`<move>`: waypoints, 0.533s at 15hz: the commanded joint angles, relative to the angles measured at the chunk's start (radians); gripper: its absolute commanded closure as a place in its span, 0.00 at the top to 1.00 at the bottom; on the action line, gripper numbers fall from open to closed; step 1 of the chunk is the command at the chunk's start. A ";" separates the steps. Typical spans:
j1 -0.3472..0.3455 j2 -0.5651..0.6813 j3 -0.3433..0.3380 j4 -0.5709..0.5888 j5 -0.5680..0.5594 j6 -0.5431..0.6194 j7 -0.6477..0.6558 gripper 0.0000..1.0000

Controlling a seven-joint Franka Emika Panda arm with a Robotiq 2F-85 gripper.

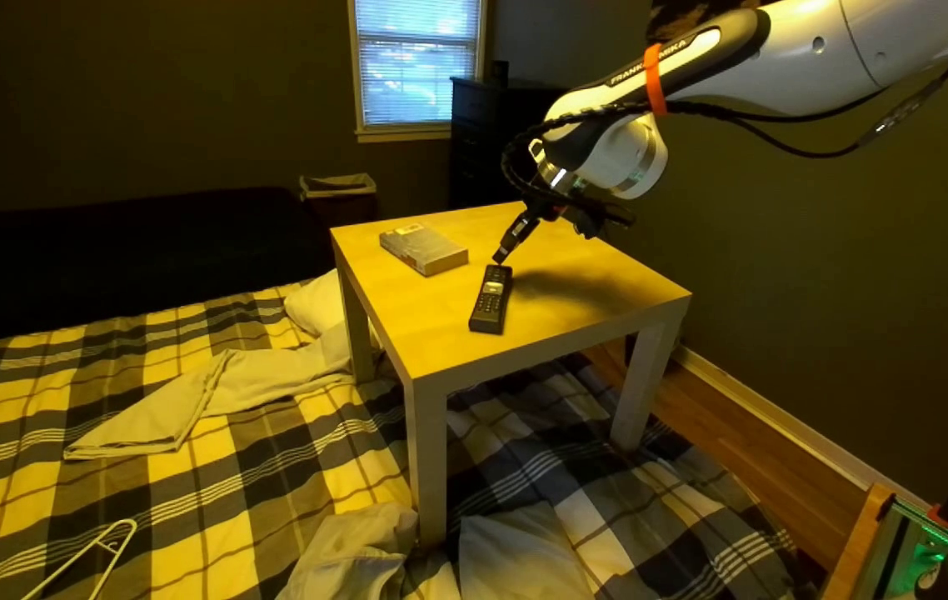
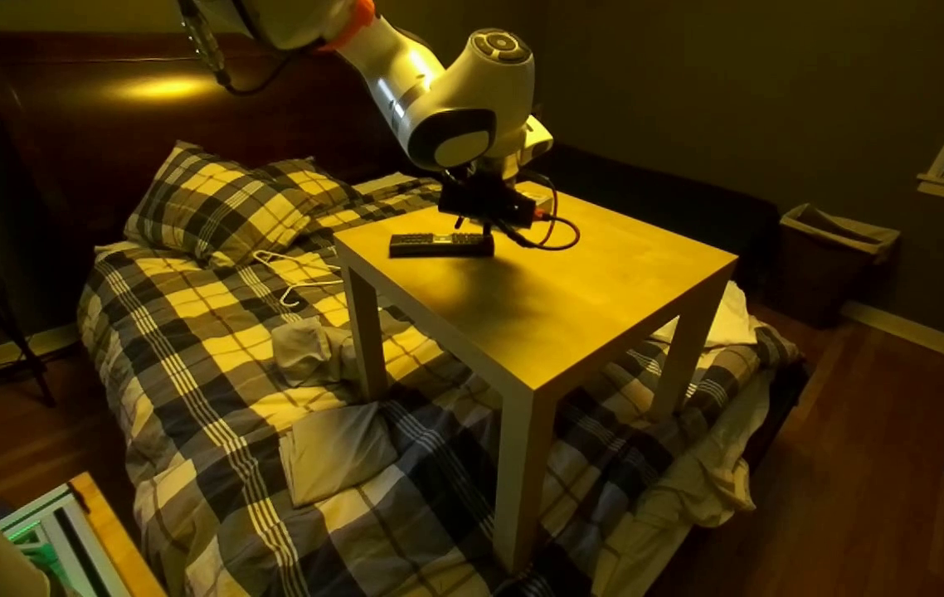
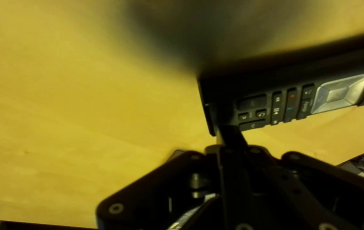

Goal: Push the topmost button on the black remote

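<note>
The bedroom is dim, its walls sunk in brown shadow around one lit window (image 1: 418, 62). On a bed with a plaid cover (image 1: 199, 533) stands one table with a yellow tabletop (image 2: 605, 282); three legs show in each exterior view.

One black remote (image 1: 491, 300) and one pale flat box (image 1: 424, 247) lie on it. In an exterior view the remote's number keys point toward the near edge of the tabletop, and the box lies near the left corner. In an exterior view the gripper assembly hides nearly all of the box.

One arm (image 1: 807, 58), cut off by the frame in both exterior views, reaches over the tabletop, and its gripper (image 1: 499, 257) slants down to the remote's end away from the number keys. The fingers (image 3: 233, 137) look closed together and have hold of nothing. In the wrist view their tip overlaps that end, black on black; whether they touch cannot be told, and the topmost button cannot be singled out. The remote is cut off at the right, beyond one silver pad (image 3: 338, 94).

Two plaid pillows (image 2: 223, 207) show, one partly behind the other. One hanger (image 1: 99, 554) is cut off at the bottom.
</note>
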 commanded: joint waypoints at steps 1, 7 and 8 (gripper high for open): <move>-0.015 0.000 0.017 0.001 -0.012 0.000 0.010 0.00; -0.053 -0.035 0.038 -0.011 0.028 -0.082 -0.072 0.00; -0.056 -0.038 0.036 -0.011 0.024 -0.096 -0.080 0.00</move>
